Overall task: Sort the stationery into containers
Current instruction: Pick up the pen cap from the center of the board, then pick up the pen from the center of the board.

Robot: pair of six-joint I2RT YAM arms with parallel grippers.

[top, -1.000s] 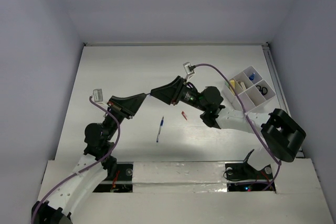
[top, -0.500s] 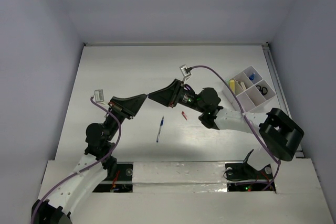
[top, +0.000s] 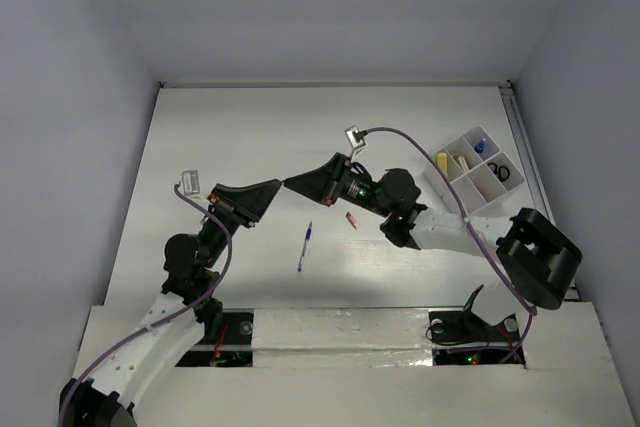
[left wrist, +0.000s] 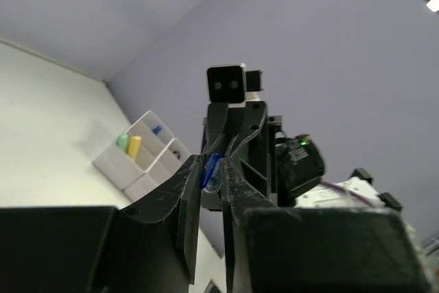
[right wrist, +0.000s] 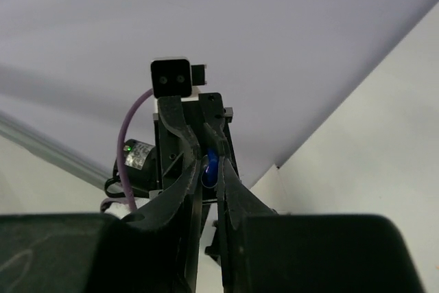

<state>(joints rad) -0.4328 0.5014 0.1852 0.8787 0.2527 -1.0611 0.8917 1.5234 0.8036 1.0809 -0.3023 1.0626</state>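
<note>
My left gripper (top: 277,186) and right gripper (top: 290,183) meet tip to tip above the table's middle. A small blue item with a clear round part (left wrist: 210,168) sits between the left gripper's (left wrist: 211,164) narrow jaws. The same item (right wrist: 210,167) also fills the right gripper's (right wrist: 209,164) narrow jaws. A blue-white pen (top: 304,245) and a small red bit (top: 351,220) lie on the table below them. The white organiser tray (top: 445,190) stands at the right, holding a yellow marker (top: 443,161), black scissors (top: 500,172) and a blue item (top: 480,146).
The tray also shows in the left wrist view (left wrist: 110,164), with a green piece (left wrist: 123,141) and a yellow one (left wrist: 135,146) in it. Grey walls close the table at the back and sides. The right arm's purple cable (top: 420,147) arcs toward the tray.
My right gripper has moved a little left and down until its tips meet the left gripper's tips. The left arm has barely moved.
</note>
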